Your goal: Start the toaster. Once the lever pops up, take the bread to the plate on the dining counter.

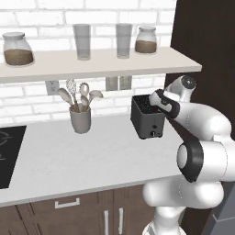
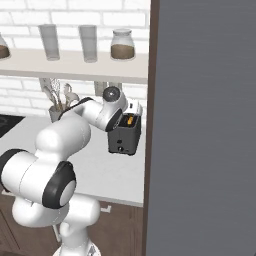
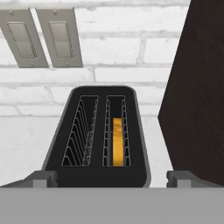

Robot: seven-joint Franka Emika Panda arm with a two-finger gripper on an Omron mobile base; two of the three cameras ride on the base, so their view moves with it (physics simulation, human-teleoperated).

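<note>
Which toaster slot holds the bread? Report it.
The right one: in the hand view the bread stands sunk in the toaster's right slot; the left slot's wire rack is empty.

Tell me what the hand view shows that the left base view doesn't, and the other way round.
Hand view: the bread sitting low in one toaster slot, with the other slot bare. Left base view: the utensil crock, the shelf with jars and glasses, and the stovetop. Both share the toaster, the white brick wall and the wall switches.

Toaster [image 1: 148, 117] top open above; dark cabinet wall [image 3: 197, 87] close right; worktop [image 1: 69, 156] left clear.
</note>
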